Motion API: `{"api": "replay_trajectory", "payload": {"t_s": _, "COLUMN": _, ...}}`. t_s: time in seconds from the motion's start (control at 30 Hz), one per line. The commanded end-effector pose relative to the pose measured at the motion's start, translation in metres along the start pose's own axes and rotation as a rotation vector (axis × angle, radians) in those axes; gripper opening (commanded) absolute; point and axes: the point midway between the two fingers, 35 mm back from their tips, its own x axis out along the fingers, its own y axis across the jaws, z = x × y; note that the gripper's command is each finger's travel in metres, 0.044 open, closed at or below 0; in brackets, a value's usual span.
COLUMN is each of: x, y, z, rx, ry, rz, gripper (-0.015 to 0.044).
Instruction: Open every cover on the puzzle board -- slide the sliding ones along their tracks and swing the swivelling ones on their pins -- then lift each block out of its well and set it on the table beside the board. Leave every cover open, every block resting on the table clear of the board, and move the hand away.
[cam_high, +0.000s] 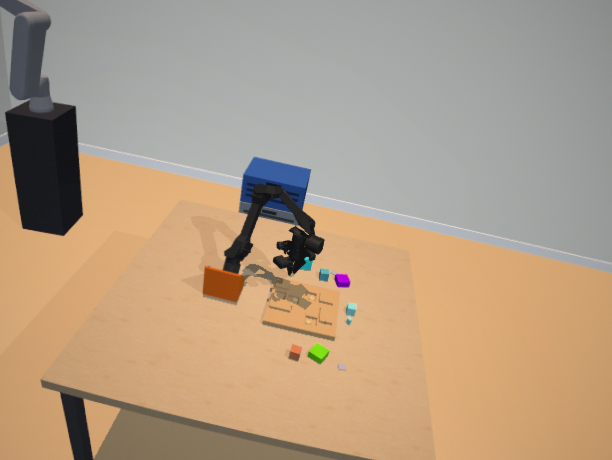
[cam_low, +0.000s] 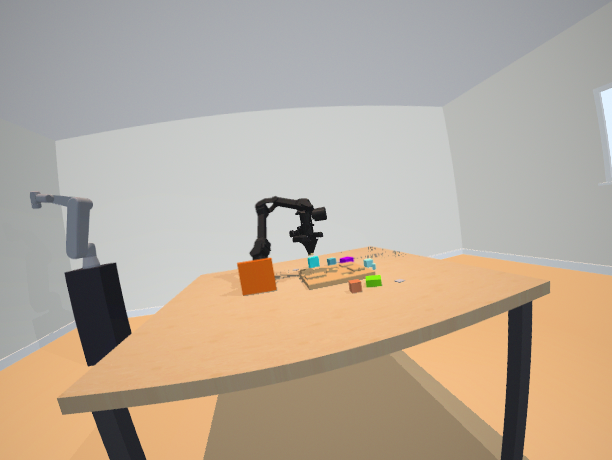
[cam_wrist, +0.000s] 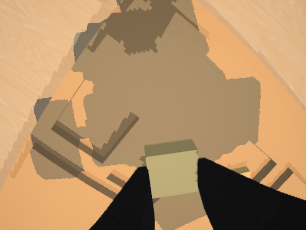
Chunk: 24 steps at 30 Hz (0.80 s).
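Note:
My gripper (cam_high: 291, 273) (cam_low: 310, 253) (cam_wrist: 172, 172) is shut on a pale yellow block (cam_wrist: 172, 178). It holds the block in the air, above the back left part of the wooden puzzle board (cam_high: 295, 322) (cam_low: 316, 284) (cam_wrist: 235, 57). The board lies flat, with dark slots and recesses in its top. Pale yellow pieces show in the board, one at the middle right (cam_high: 311, 297), one at the front (cam_high: 308, 321) and one in the arm's shadow (cam_high: 295, 300). The shadow covers much of the board's back left part; how far each cover stands open cannot be told.
Around the board lie a cyan block (cam_high: 306, 265) (cam_low: 313, 261), a teal block (cam_high: 324, 274), a purple block (cam_high: 342, 280), light cyan pieces (cam_high: 351, 309), a red-orange cube (cam_high: 295, 352), a green block (cam_high: 318, 353) and a grey tile (cam_high: 342, 367). An orange panel (cam_high: 223, 284) (cam_low: 256, 276) stands left.

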Motion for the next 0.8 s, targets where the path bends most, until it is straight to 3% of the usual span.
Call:
{"api": "replay_trajectory", "payload": {"t_s": 0.0, "x": -0.001, "y": -0.016, "z": 0.007, "rx": -0.001, "ry": 0.003, "rz": -0.002, "gripper": 0.0080}}
{"api": "replay_trajectory", "payload": {"t_s": 0.77, "x": -0.003, "y": -0.085, "z": 0.051, "rx": -0.004, "ry": 0.000, "rz": -0.013, "gripper": 0.0080}}
